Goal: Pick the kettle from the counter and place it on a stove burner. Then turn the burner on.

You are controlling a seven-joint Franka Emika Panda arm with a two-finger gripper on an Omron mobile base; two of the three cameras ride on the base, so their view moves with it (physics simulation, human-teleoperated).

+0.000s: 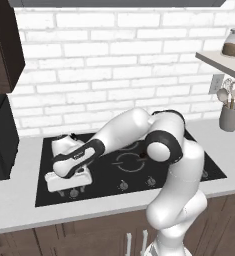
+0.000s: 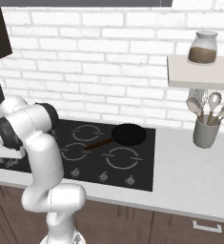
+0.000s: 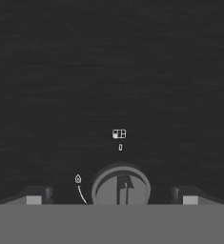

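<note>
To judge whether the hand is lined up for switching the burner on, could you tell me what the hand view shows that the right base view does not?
Hand view: a close look at one stove knob standing untouched between the open finger tips of the gripper, with its small white burner symbol above it. Right base view: the frying pan at the back of the cooktop, the grey rings, a jar on a shelf and a utensil cup. Both: the black cooktop glass.
</note>
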